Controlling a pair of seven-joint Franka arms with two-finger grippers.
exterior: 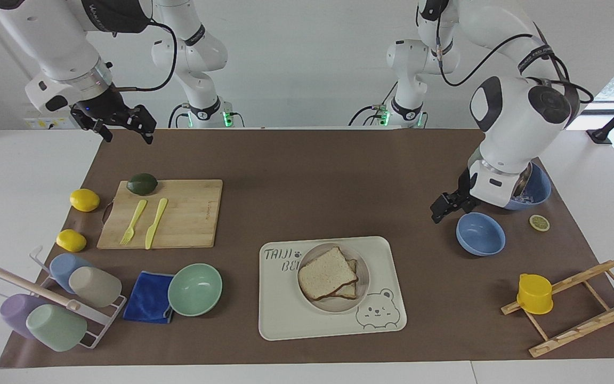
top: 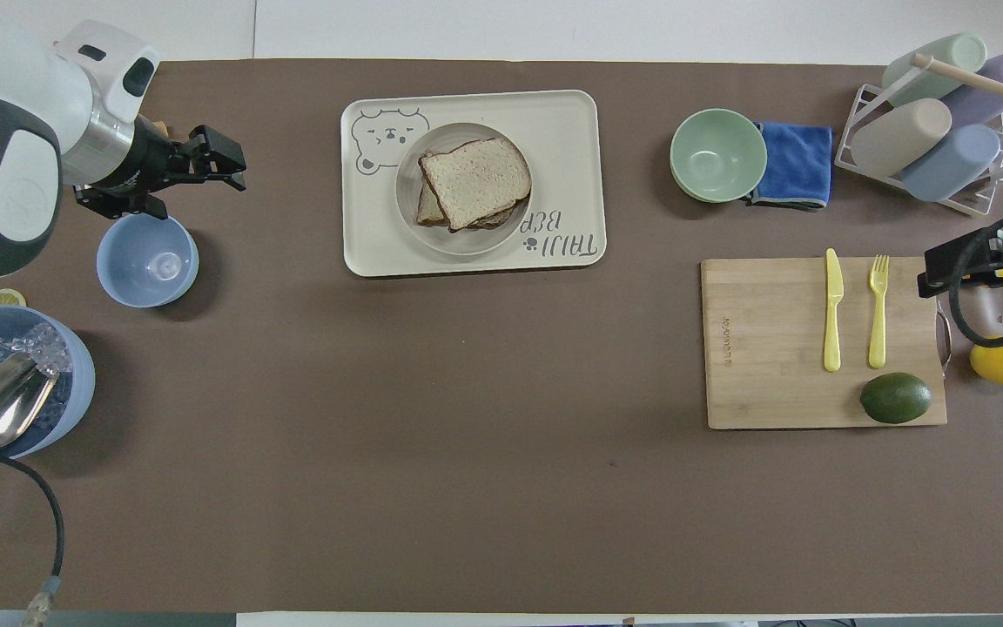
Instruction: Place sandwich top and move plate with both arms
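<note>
— Where is the sandwich top point(exterior: 327, 272) at this moment?

— It lies on the plate point(exterior: 361, 290), over another slice that shows under its edge. No tool touches it. The plate stands in the middle of the cream tray point(exterior: 285, 320), and in the facing view the bear drawing point(exterior: 376, 314) is at about four o'clock from the plate.

— And the left tool point(exterior: 442, 207)?

— It is up in the air, empty, over the brown mat point(exterior: 307, 176), close to the small blue bowl point(exterior: 480, 233). In the facing view it is at about two o'clock from the plate, well apart from it. Its fingers are spread wide, with nothing between them.

— What does the right tool point(exterior: 126, 128) do?

— The right arm waits. Its tool hangs over the mat's corner at the right arm's end of the worktop, at about eleven o'clock from the cutting board point(exterior: 190, 213) in the facing view. The fingers stand apart and hold nothing.

— What lies beside the tray?

— The mint-green bowl point(exterior: 195, 289), toward the right arm's end, at about nine o'clock from the plate in the facing view.
</note>
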